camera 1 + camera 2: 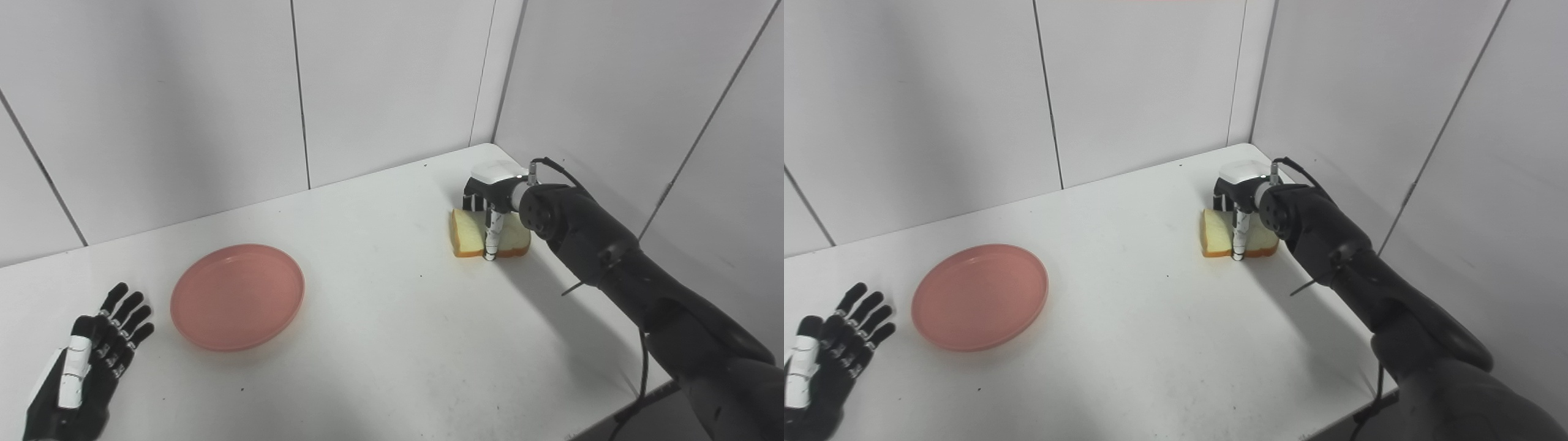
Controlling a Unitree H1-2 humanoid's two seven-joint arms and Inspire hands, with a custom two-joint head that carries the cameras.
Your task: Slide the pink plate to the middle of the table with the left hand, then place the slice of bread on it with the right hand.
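The pink plate (pixel 237 297) lies flat on the white table (pixel 392 343), left of the middle. Beside it, at the bottom left corner, my left hand (pixel 92 355) rests open with its fingers spread, a short gap away from the plate's rim. The slice of bread (pixel 468 236) lies on the table near the far right corner. Over it sits my right hand (pixel 493 196). Its thumb (pixel 492 239) presses on the near crust, and its fingers reach down behind the far edge, closed around the slice. The hand hides part of the bread's top.
Grey wall panels close off the table at the back and on the right, just behind the bread. The table's front right edge (pixel 612 410) runs under my right arm (pixel 643 288), which carries a loose cable.
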